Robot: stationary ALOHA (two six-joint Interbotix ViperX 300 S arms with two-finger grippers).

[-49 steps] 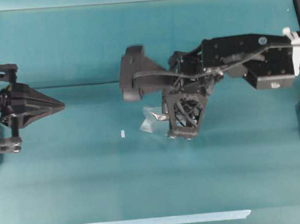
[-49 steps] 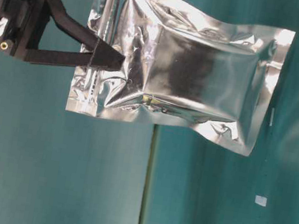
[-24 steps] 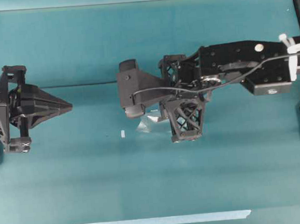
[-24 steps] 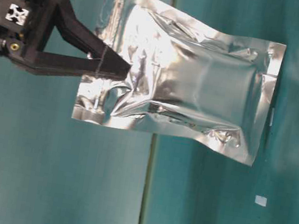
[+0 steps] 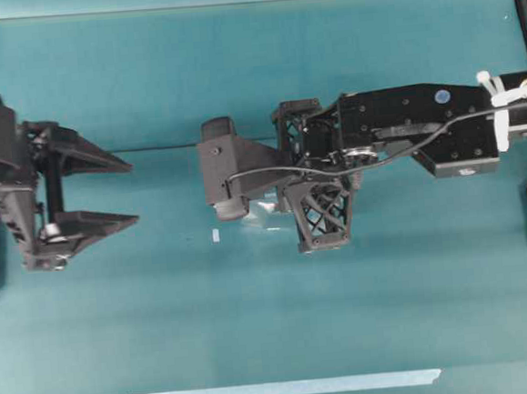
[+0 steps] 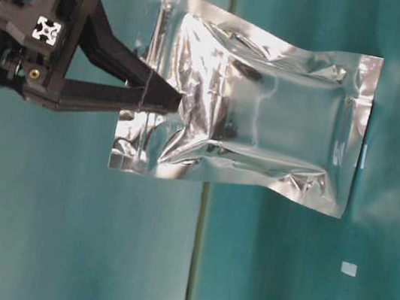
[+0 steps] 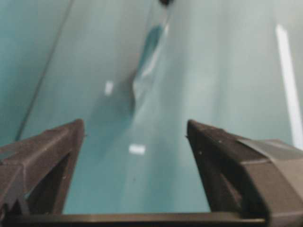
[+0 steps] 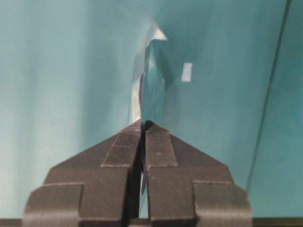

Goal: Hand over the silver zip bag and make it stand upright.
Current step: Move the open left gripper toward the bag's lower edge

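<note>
So the right gripper point(image 8: 142, 126) is clamped tight on the silver zip bag point(image 6: 266, 115), pinching it by one sealed edge, near the zip end. In the table-level view the pouch sticks straight out past the fingertips, crinkly and shiny, with its far sealed edge pointing away from the gripper. From the right wrist camera you only get the bag edge-on, a thin silver strip running out from between the closed fingers.

The left gripper point(image 5: 126, 191) is well apart from the bag, over on the far side of the teal bench point(image 5: 273, 324), fingers spread wide and holding nothing. Its wrist camera looks between those fingers at the bag, ahead in the distance.

There's a small white tab point(image 5: 215, 236) on the bench near the bag, between the two grippers, and a pale tape strip point(image 5: 283, 389) off to the side of both.
</note>
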